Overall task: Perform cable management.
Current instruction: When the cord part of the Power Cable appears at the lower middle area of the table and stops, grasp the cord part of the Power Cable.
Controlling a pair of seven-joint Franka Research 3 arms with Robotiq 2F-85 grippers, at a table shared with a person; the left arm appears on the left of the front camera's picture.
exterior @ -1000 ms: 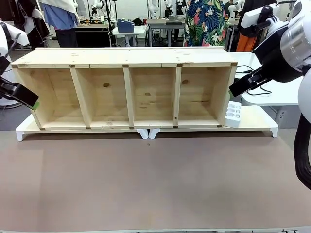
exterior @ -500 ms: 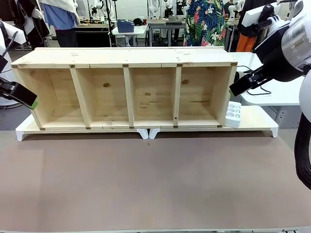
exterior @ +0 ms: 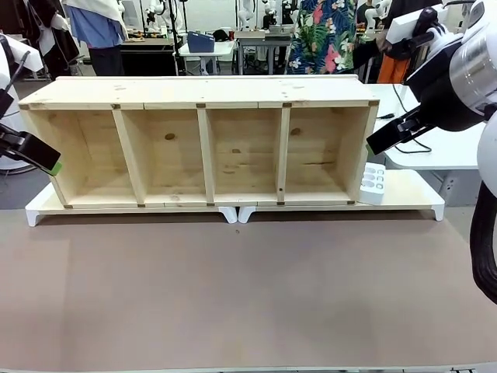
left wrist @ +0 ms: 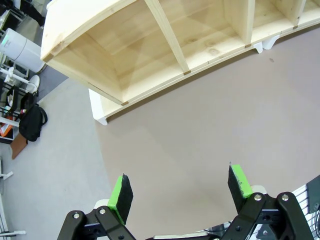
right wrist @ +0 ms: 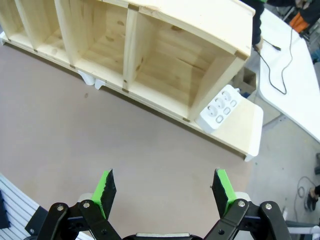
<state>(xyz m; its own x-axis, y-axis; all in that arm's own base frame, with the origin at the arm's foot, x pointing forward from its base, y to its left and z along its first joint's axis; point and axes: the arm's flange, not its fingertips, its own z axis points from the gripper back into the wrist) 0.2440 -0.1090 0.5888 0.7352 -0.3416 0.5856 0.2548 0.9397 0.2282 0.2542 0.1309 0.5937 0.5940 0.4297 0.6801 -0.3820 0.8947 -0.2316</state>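
The cable (exterior: 416, 144) is a thin black cord lying in loops on the white side table at the far right, behind the shelf's right end. In the right wrist view the cable (right wrist: 281, 75) runs toward a person's dark sleeve (right wrist: 257, 22) at the shelf's far corner. My right gripper (exterior: 376, 143) hovers beside the shelf's right wall; its jaws stand open and empty (right wrist: 165, 192) above the brown tabletop. At the shelf's left end my left gripper (exterior: 48, 160) hovers above the tabletop near its left edge, open with nothing in it (left wrist: 181, 192).
A long wooden shelf (exterior: 202, 92) with several open compartments rests on white risers (exterior: 233, 213) across the table's far side. A white power strip (exterior: 373, 183) leans against its right end. The brown tabletop (exterior: 248, 295) in front is bare. People stand behind.
Both arms have stayed almost still. The person in the floral shirt behind the shelf has shifted left, and a dark sleeve now reaches in by the shelf's far right corner.
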